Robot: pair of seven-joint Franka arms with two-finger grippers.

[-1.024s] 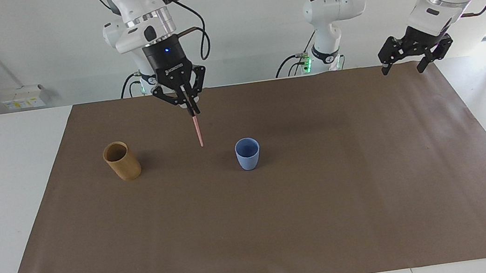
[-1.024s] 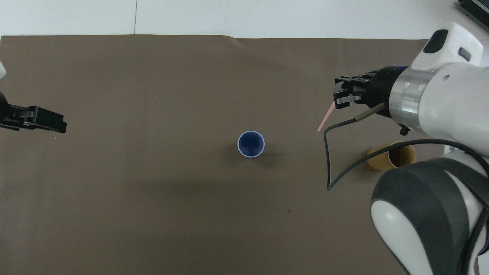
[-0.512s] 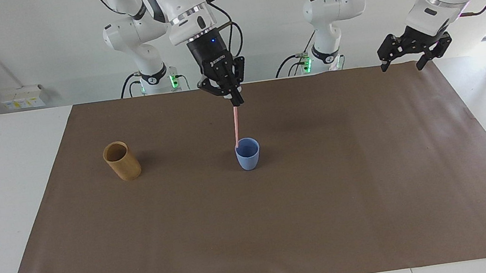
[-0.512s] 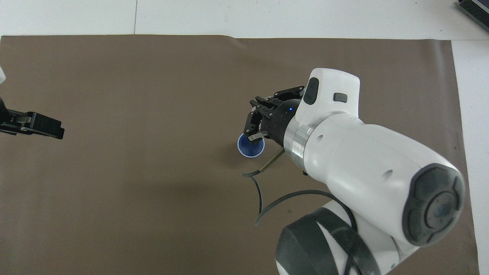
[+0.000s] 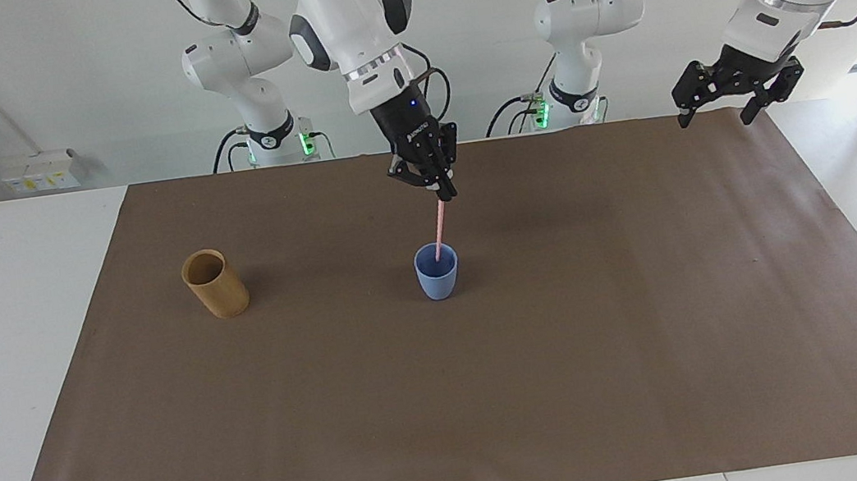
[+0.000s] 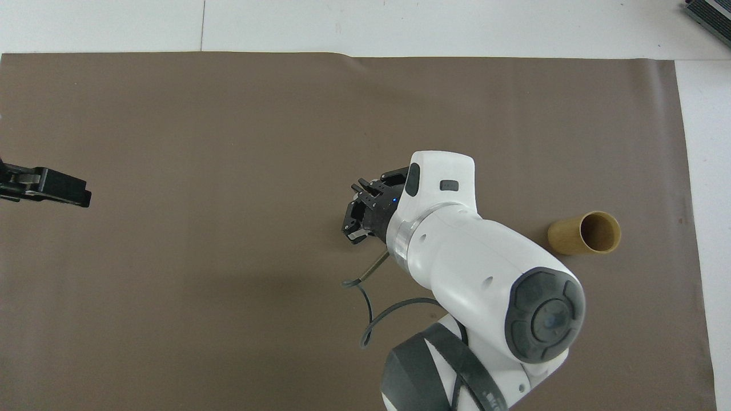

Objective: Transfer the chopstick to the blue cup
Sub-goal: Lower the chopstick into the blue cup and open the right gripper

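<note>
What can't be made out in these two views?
- Overhead: the cup and chopstick are fully hidden under the right arm and its pincer.
- Facing: the chopstick's lower tip drops inside the cup; whether it touches the bottom is hidden by the wall.
- Overhead: the left pincer is cut off by the edge.

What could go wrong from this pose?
1. The chopstick hangs tilted from the right gripper, its lower tip just inside the blue cup. Released from here, it may lean on the rim and tip the light cup.
2. Lowering further at this tilt could push the tip against the cup's inner wall and shove it.
3. The overhead view cannot confirm alignment, because the arm covers the cup.
</note>
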